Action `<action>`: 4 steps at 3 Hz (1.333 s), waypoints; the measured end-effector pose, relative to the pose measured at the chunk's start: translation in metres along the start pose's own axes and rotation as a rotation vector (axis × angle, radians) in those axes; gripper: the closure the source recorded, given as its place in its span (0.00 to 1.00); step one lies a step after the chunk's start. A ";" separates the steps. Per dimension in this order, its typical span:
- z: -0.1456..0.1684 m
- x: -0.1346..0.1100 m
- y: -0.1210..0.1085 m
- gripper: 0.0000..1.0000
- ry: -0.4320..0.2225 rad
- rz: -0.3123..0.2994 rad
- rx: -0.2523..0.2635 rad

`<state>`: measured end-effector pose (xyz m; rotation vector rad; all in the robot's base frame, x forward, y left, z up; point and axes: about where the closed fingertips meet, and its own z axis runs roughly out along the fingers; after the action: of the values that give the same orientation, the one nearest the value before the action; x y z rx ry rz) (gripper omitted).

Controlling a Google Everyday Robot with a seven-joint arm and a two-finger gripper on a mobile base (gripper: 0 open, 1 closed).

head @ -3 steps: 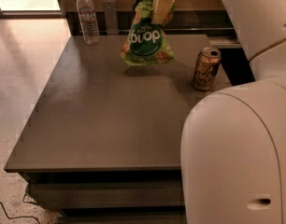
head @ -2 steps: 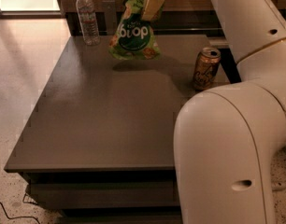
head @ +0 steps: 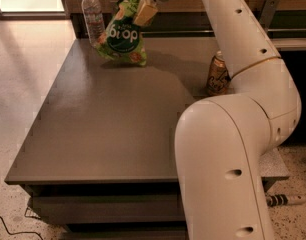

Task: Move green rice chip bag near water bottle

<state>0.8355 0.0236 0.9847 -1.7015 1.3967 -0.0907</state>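
The green rice chip bag hangs upside down from my gripper, which is shut on the bag's upper edge at the far side of the table. Its lower edge is at or just above the tabletop; I cannot tell whether it touches. The water bottle stands upright at the table's far left corner, just left of the bag and very close to it. My white arm reaches in from the lower right across the table.
A gold drink can stands at the right side of the grey table, beside my arm. A dark counter runs along the back wall. The table's left edge drops to a speckled floor.
My gripper has carried the bag leftward, from the table's back middle to right beside the water bottle. The can and the bottle have not moved.
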 end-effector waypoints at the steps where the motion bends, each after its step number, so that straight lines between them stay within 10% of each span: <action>1: 0.025 0.020 0.006 1.00 0.018 0.091 -0.010; 4: 0.038 0.017 0.013 0.20 0.014 0.091 -0.031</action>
<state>0.8536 0.0324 0.9453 -1.6624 1.4908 -0.0296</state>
